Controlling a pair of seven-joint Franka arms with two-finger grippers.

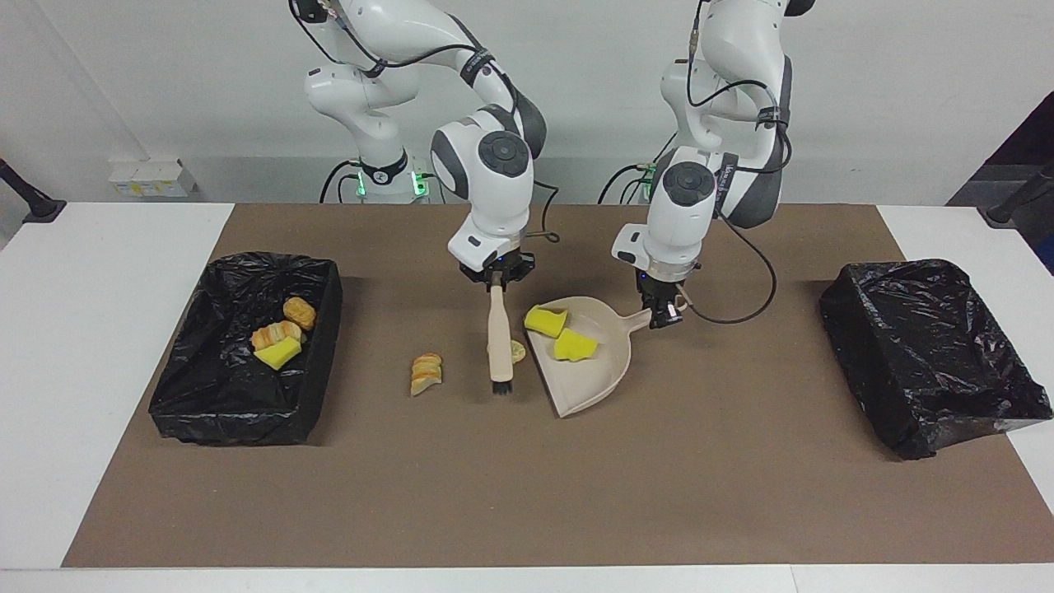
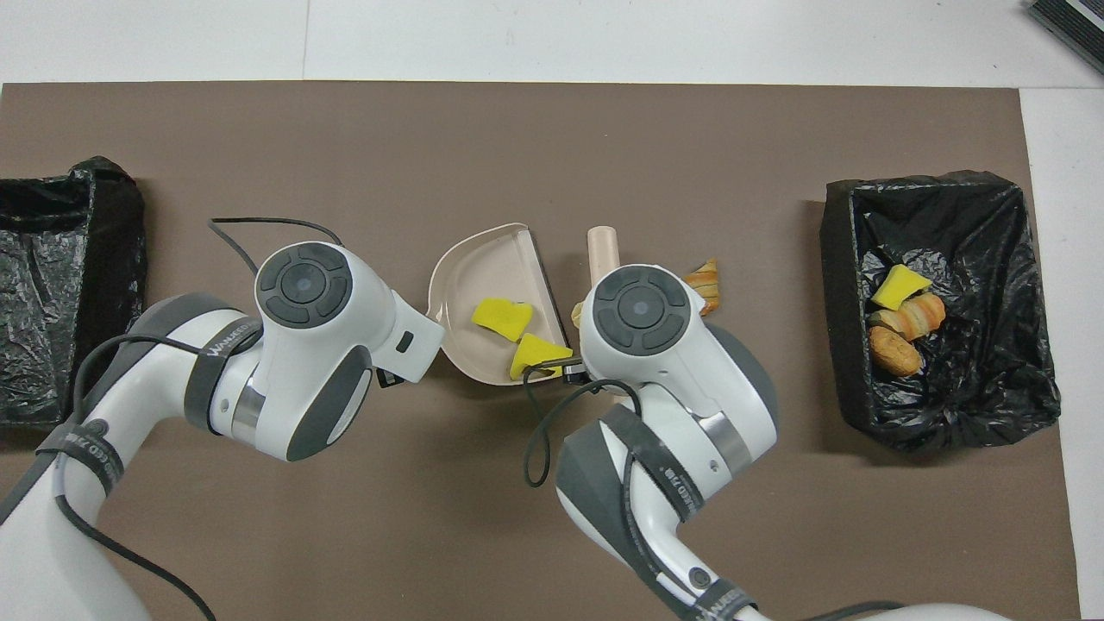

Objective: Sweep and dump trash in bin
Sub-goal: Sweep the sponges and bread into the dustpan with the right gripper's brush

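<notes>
My left gripper [image 1: 664,314] is shut on the handle of the beige dustpan [image 1: 594,380], whose lip faces the right arm's end of the table. Two yellow pieces of trash [image 1: 547,319] [image 1: 575,346] lie in the pan [image 2: 483,263]. My right gripper [image 1: 496,282] is shut on the beige brush [image 1: 499,342], which hangs bristles down close to the mat. A tan piece [image 1: 518,352] sits between brush and pan lip, half hidden by the brush. A striped bread piece [image 1: 426,373] lies beside the brush toward the bin [image 1: 239,403].
The black-lined bin [image 2: 841,285] at the right arm's end holds three pieces of trash [image 1: 278,335]. A second black-lined bin [image 1: 930,354] stands at the left arm's end. In the overhead view the right wrist covers most of the brush [image 2: 603,248] and part of the bread piece [image 2: 705,278].
</notes>
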